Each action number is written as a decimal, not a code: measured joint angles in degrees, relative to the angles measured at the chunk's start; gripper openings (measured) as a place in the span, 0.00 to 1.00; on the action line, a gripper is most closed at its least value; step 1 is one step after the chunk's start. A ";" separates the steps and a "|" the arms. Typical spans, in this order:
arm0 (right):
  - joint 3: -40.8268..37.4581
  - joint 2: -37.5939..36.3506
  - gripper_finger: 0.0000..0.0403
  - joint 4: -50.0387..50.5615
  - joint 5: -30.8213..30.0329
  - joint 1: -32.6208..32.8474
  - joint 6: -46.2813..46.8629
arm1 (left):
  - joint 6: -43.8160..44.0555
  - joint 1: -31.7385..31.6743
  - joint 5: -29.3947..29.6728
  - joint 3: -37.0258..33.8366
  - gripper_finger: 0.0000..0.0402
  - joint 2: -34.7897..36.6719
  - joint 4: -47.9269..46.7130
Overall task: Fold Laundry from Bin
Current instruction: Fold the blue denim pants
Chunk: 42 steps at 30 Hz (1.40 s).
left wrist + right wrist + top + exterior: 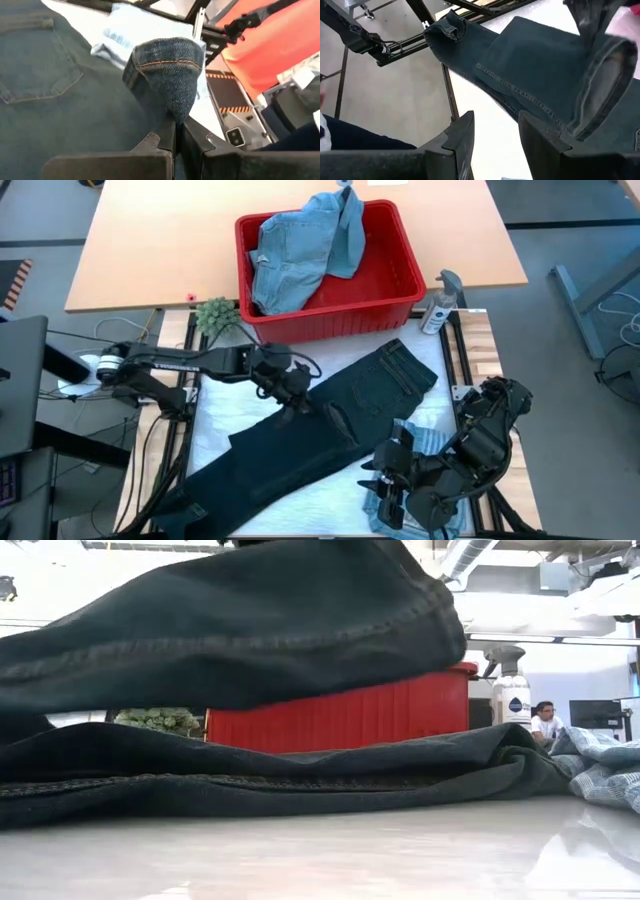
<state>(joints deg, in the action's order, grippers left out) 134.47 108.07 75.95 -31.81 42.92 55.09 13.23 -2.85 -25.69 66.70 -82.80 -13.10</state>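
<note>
White table padding carries the dark trousers (330, 430) diagonally; your left gripper (296, 392) is clamped on a leg hem (170, 80), right gripper (395, 480) parted and empty; carry that hem squarely toward the waistband

Trousers (330, 425) cut off by the near edge of the high view, one cuff out of sight. Striped shirt (425, 442) mostly hidden under the right arm. Bin (350, 710) largely blocked in the low view by a raised trouser fold. Person (545, 722) far behind, too small to make out.
</note>
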 joint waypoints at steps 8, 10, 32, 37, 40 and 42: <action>0.00 0.00 0.44 -0.12 0.00 -0.33 0.00 | -2.04 -2.83 0.92 0.00 0.00 -6.08 3.72; 0.00 0.00 0.44 -0.08 0.00 -0.33 0.00 | -1.97 -4.05 0.92 0.00 0.00 -7.90 4.28; -0.84 3.88 0.44 12.96 -1.38 -5.33 8.21 | -5.71 -9.69 0.58 -0.03 0.41 -14.76 -8.53; -1.25 8.01 0.44 13.98 -1.06 -8.81 8.95 | -4.00 -11.28 -5.81 -0.05 0.50 -8.84 -9.93; -1.98 9.89 0.44 13.90 -0.26 -11.87 14.31 | -4.13 -11.28 -3.40 0.04 0.52 -4.73 -10.01; -3.51 11.04 0.44 14.05 -0.39 -13.98 17.29 | -4.37 -11.30 -2.28 0.04 0.52 -2.06 -10.37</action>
<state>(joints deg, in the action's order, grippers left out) 130.96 119.11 90.00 -32.20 28.94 72.37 8.86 -14.15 -27.97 66.74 -84.86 -23.46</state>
